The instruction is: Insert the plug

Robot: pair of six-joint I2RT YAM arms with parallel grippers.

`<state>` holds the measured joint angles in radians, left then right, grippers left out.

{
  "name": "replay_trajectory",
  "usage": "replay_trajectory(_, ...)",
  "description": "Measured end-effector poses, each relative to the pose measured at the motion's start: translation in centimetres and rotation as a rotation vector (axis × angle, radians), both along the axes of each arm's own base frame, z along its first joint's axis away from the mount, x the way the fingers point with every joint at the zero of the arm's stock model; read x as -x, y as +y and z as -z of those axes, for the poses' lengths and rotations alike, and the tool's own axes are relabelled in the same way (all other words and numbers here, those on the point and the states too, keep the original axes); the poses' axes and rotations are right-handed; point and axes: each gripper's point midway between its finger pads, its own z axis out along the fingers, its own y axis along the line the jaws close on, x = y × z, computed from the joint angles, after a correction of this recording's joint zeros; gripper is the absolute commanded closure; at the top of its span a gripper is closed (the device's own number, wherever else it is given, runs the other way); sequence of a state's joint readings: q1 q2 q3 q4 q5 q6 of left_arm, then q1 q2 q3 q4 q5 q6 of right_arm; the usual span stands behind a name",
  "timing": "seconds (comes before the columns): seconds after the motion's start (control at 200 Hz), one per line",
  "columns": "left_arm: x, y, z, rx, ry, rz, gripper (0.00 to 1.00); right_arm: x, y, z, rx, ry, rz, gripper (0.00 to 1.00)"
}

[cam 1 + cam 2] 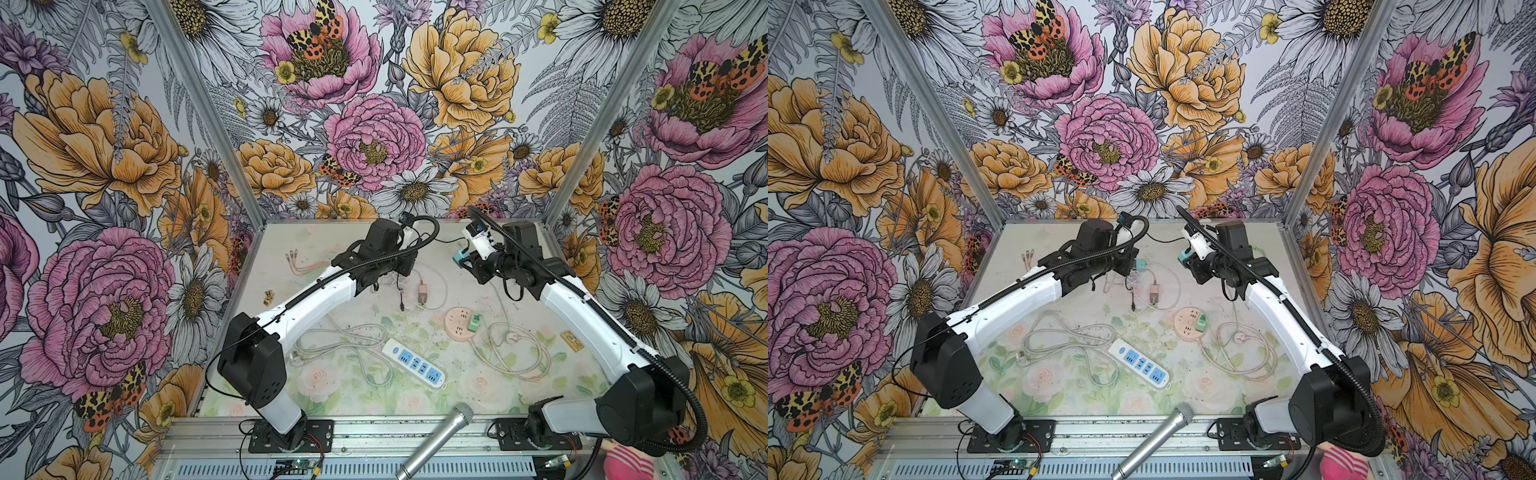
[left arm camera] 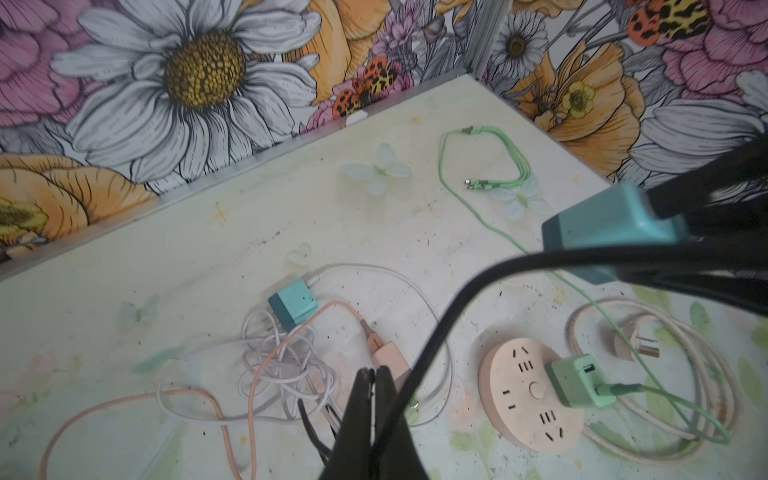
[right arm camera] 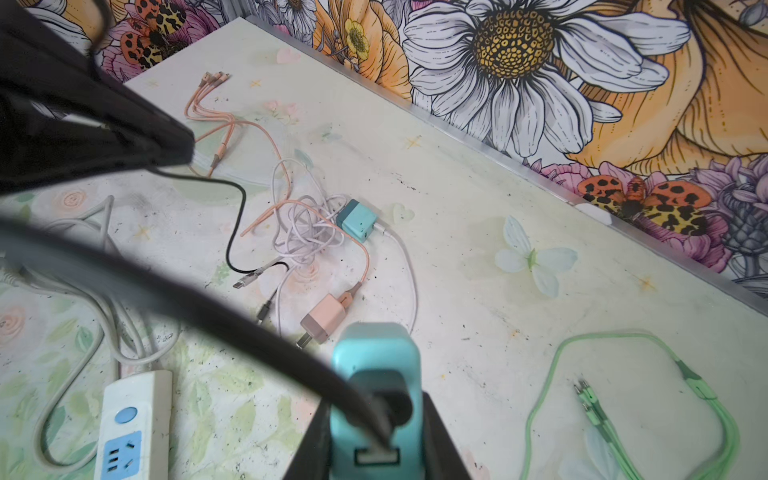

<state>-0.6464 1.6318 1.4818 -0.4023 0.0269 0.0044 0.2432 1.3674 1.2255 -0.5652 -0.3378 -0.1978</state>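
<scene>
**A:** Left pincer (image 2: 369, 384) is fully clamped on the thin black cable (image 3: 239, 195). Its silver USB plug (image 1: 402, 306) dangles near the centre of a top view. Right pincer (image 3: 376, 411), right of centre, is closed partway on a teal cube charger (image 3: 374, 357), port exposed.

**B:** Risk: the grip is well up the cable, so the plug may swing, twist and miss the port. It could also snag the tangled white cord (image 3: 303, 237) on the surface beneath.

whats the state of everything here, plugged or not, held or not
left gripper: jaws shut on black cable
right gripper: jaws shut on held teal charger
green charger: plugged into round socket
pink charger: unplugged, lying flat
loose teal charger: unplugged
white power strip: outlets empty
</scene>
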Motion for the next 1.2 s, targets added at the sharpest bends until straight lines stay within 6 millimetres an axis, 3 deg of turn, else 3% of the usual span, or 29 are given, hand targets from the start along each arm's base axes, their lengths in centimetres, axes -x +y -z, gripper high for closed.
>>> replay_trajectory(0.08, -1.1, -0.9, -2.9, 0.032, -0.053, 0.017, 1.00, -0.4, -1.0, 0.0, -0.003, 0.000, 0.019, 1.00)
replay_trajectory(0.175, -2.8, -2.3, -3.7, 0.047, -0.069, 0.033, 1.00, -0.7, -2.1, 0.0, -0.011, 0.002, 0.042, 1.00)
replay_trajectory(0.25, -4.3, -3.8, -2.3, 0.044, -0.049, 0.050, 1.00, -0.9, -2.9, 0.3, -0.013, 0.009, 0.056, 1.00)
replay_trajectory(0.46, -7.0, -7.1, 4.4, 0.002, 0.069, 0.103, 1.00, -0.6, -3.7, 1.6, -0.024, 0.040, 0.048, 1.00)
replay_trajectory(0.741, -8.8, -11.0, 6.8, 0.081, 0.137, 0.201, 0.98, -0.2, -3.7, 5.6, 0.014, 0.116, -0.007, 1.00)
replay_trajectory(0.841, -9.0, -12.1, 8.4, 0.112, 0.184, 0.238, 0.86, -0.5, -3.9, 6.7, 0.028, 0.133, -0.023, 1.00)
replay_trajectory(0.976, -8.9, -12.6, 12.3, 0.135, 0.289, 0.253, 0.55, -0.5, -3.5, 7.8, 0.029, 0.149, -0.073, 1.00)
replay_trajectory(1.196, -7.8, -10.1, 18.2, 0.118, 0.456, 0.228, 0.43, 0.1, -3.2, 8.1, 0.048, 0.120, -0.159, 1.00)
